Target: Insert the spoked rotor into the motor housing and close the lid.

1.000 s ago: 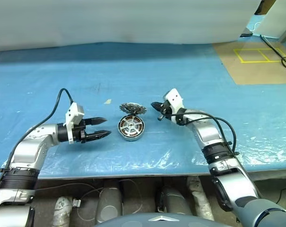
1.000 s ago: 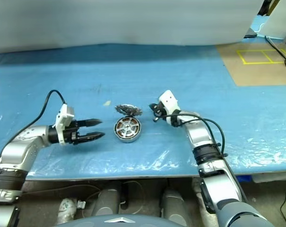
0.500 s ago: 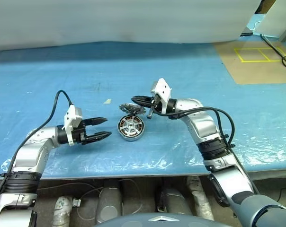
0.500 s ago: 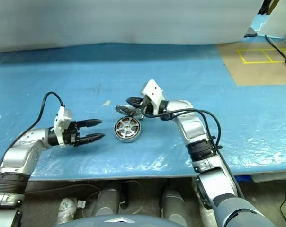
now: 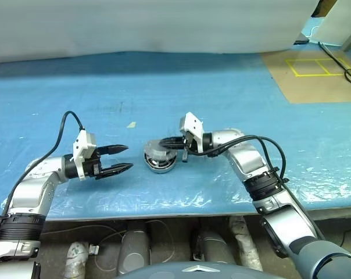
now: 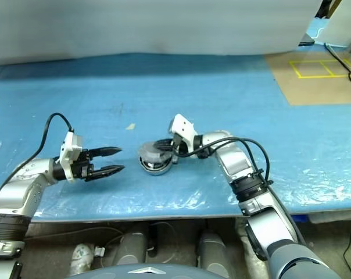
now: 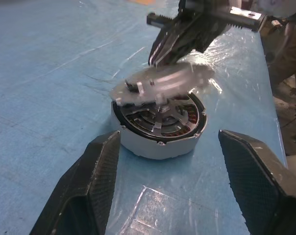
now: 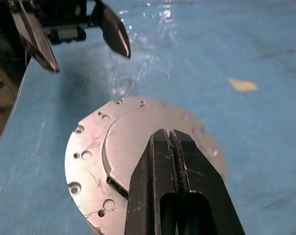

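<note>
The motor housing point(image 5: 160, 165) lies on the blue sheet, with copper coils showing along its inner edge. The spoked rotor point(image 7: 160, 119) sits inside it, seen under the lid in the left wrist view. The lid point(image 5: 157, 148) tilts low over the housing, smooth grey face up point(image 8: 96, 147). My right gripper point(image 5: 164, 141) is shut, its tips point(image 8: 170, 137) over the lid's outer face, reaching in from the right. My left gripper point(image 5: 129, 158) stands open a little to the left of the housing, with nothing between its fingers point(image 7: 96, 171).
The blue sheet point(image 5: 233, 99) covers the table, and its near edge runs close below the housing. A small tan scrap point(image 5: 132, 124) lies behind the left gripper. A brown board with yellow tape point(image 5: 315, 70) sits at the far right.
My right gripper swung left and nearer, and the lid went from standing up behind the housing to tilting low over it. The left gripper stayed put and open.
</note>
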You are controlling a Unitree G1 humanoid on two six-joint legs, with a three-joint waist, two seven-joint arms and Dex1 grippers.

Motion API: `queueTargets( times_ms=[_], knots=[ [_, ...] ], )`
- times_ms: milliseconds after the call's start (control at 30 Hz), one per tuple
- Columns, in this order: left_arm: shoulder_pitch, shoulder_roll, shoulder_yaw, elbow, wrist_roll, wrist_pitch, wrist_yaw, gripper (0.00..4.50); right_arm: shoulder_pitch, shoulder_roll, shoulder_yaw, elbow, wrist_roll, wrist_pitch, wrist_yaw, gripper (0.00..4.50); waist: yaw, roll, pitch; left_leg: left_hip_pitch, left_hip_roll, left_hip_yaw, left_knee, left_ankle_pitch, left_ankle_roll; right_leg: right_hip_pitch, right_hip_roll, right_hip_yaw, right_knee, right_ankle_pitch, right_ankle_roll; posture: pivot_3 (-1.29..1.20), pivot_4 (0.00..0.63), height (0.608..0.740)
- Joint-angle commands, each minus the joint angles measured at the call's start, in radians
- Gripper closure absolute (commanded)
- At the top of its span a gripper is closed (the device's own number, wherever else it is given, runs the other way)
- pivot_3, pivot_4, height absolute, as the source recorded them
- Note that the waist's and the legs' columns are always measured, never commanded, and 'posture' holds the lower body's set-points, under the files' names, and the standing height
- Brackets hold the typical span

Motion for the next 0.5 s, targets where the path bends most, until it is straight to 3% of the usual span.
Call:
queueTargets(
  times_ms=[33, 300, 500],
  knots=[
    [0.012, 0.008, 0.016, -0.036, -0.005, -0.013, 0.004, 1.16, 0.019, 0.007, 0.027, 0.026, -0.011, -0.012, 0.018, 4.50, 0.000, 0.000, 0.000, 0.000, 0.000, 0.000, 0.000, 0.000, 0.000, 0.000, 0.000, 0.000, 0.000, 0.000, 0.000, 0.00, 0.150, 0.740],
    [0.030, 0.004, 0.005, -0.060, 0.002, -0.014, 0.015, 1.16, 0.029, 0.042, 0.050, 0.141, -0.057, -0.071, -0.011, 4.50, -0.002, 0.000, -0.002, 0.013, 0.001, 0.001, -0.001, -0.001, 0.001, 0.011, 0.000, 0.001, 0.000, -0.001, -0.001, 0.00, 0.150, 0.740],
    [0.044, -0.002, 0.001, -0.082, -0.003, -0.010, 0.026, 1.16, 0.013, 0.035, -0.013, 0.004, 0.021, -0.029, -0.002, 4.50, -0.001, 0.000, -0.002, 0.019, 0.001, 0.001, -0.002, -0.002, 0.001, 0.016, 0.000, 0.002, 0.000, -0.001, -0.001, 0.00, 0.150, 0.740]
  ],
)
